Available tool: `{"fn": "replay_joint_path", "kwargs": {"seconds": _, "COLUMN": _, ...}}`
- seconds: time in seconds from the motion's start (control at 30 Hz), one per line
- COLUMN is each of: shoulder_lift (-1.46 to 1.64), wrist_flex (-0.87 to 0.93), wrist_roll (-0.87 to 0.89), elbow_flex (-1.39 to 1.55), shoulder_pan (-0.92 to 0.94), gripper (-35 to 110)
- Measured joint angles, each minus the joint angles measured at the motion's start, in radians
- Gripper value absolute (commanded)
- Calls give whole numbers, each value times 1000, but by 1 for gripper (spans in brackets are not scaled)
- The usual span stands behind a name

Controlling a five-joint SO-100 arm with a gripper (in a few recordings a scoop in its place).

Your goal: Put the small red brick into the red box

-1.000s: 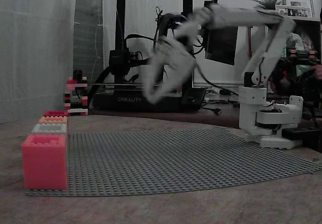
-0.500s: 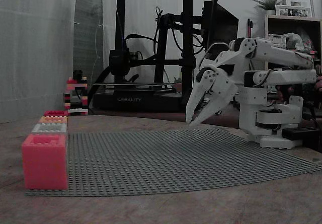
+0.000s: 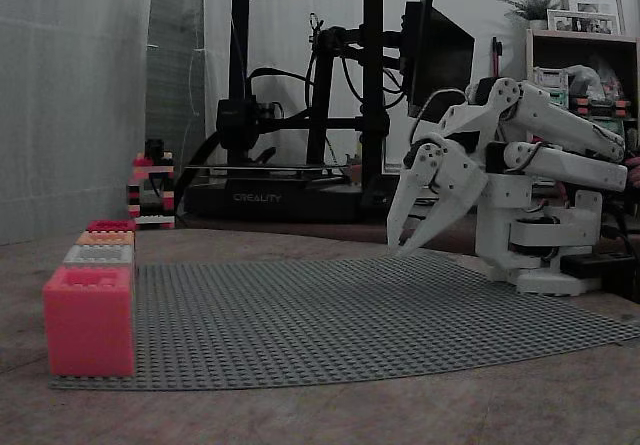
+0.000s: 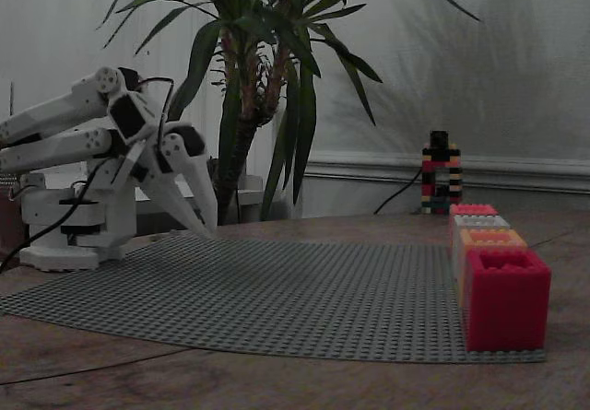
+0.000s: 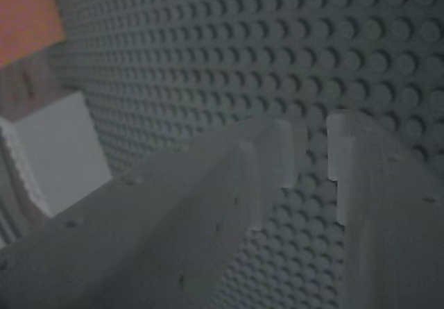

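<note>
1. Inspecting the gripper, we find it low over the far right part of the grey studded mat, close to the arm's base. Its jaws stand a narrow gap apart with nothing between them.
2. We cannot tell where the small red brick lies. The boxes' walls hide their insides from both side cameras.
3. We find the red box at one end of the row of boxes on the mat's edge, well apart from the gripper. An orange box is next to it.
4. We judge the brick light, rigid and smooth-sided, so it is likely to slip or pop out if pinched off-centre.
5. We advise a grip on two opposite flat sides, below the stud, with the jaws square to them.
</note>
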Motion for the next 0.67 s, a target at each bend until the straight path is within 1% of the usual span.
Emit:
{"fn": "replay_joint_path", "kwargs": {"seconds": 0.37, "shoulder_lift": 0, "wrist_flex": 0, "wrist_roll": 26, "elbow_flex": 0, "shoulder_pan": 64, "gripper": 0}}
{"fn": "replay_joint_path", "kwargs": {"seconds": 0.67, "shoulder_lift": 0, "wrist_flex": 2, "wrist_roll": 23, "elbow_flex": 0, "shoulder_pan": 67, "gripper": 0}}
